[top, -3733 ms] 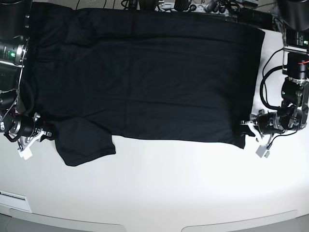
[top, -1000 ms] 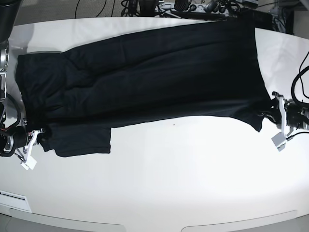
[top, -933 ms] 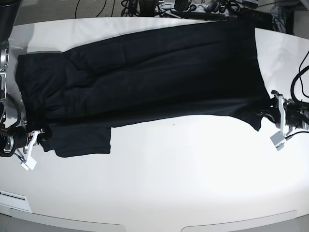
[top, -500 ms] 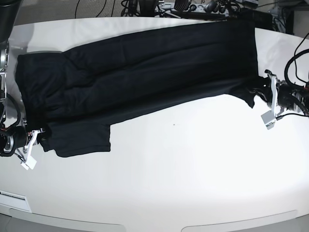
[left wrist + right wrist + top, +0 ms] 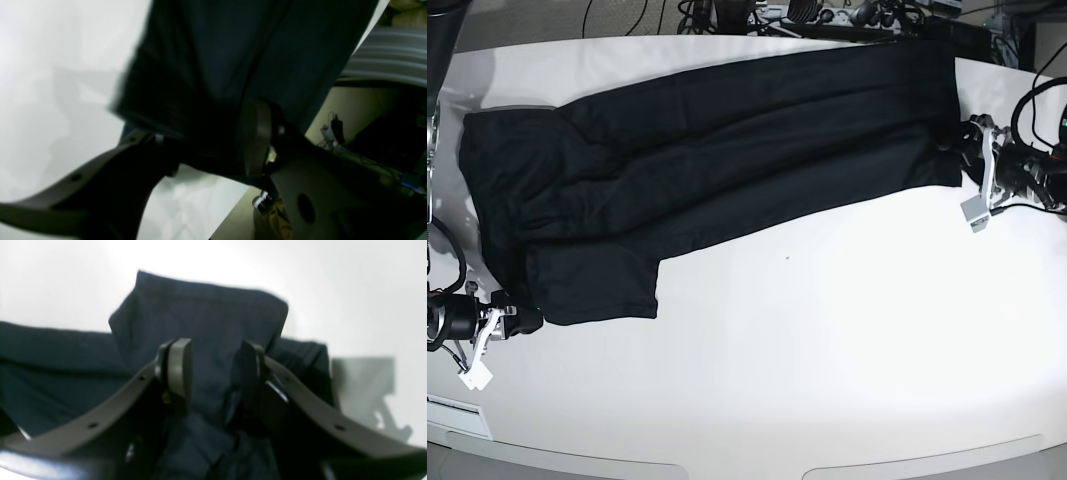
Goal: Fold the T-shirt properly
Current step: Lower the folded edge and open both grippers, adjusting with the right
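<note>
The T-shirt (image 5: 717, 170) lies flat on the white bench (image 5: 827, 350), folded lengthwise into a long dark band that runs from the left end of the base view up toward the far right, with 1 sleeve (image 5: 592, 285) poking out at the near left.

At the right end, the left gripper (image 5: 979, 165) sits at the hem corner. In its wrist view the fingers (image 5: 257, 140) stand apart with cloth lying loosely between them, so nothing looks pinched.

The right gripper (image 5: 495, 322) is just off the sleeve's edge. Its fingers (image 5: 180, 368) are parted as well, with fabric under and between them but not clamped.

This looks like the release after laying down a lengthwise fold. To finish it cleanly, both arms should probably lift clear of the cloth first, then back away (sliding out along the bench could snag an edge and drag the layer open). The near edge runs slanted, so the next grasp ought to square it up.
</note>
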You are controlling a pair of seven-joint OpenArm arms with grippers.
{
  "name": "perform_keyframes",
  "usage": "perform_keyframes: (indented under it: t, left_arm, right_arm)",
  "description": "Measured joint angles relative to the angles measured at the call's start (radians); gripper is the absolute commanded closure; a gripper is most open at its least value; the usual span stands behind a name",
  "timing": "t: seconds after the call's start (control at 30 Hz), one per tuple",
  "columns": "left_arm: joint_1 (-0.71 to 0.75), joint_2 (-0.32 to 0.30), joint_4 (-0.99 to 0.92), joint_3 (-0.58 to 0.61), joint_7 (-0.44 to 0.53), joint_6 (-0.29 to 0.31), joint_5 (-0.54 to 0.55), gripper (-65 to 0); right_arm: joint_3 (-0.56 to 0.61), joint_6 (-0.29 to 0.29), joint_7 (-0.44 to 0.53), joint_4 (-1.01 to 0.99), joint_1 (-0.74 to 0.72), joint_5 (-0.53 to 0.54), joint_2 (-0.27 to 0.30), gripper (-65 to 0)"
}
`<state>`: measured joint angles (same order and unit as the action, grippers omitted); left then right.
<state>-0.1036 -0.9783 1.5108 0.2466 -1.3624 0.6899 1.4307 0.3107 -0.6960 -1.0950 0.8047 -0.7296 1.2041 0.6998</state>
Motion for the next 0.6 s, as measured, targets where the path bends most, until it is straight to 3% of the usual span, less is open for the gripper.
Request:
perform_keyframes:
  t: [0.17, 0.27, 0.53, 0.6]
  left_arm:
    - [0.012, 0.003, 0.0, 0.0, 0.028, 0.0, 0.002, -30.8]
    - [0.012, 0.003, 0.0, 0.0, 0.027, 0.0, 0.002, -30.8]
    - [0.016, 0.002, 0.0, 0.0, 0.028, 0.0, 0.002, -30.8]
    - [0.023, 0.003, 0.0, 0.0, 0.026, 0.0, 0.002, -30.8]
  right_arm:
    - [0.0, 0.003, 0.155, 0.0, 0.032, -0.216, -0.04, -34.8]
    - [0.0, 0.002, 0.243, 0.0, 0.043, -0.362, -0.084, -34.7]
    - [0.0, 0.151, 0.392, -0.001, 0.054, -0.692, -0.17, -34.7]
    - [0.0, 0.163, 0.405, -0.001, 0.055, -0.707, -0.172, -34.7]
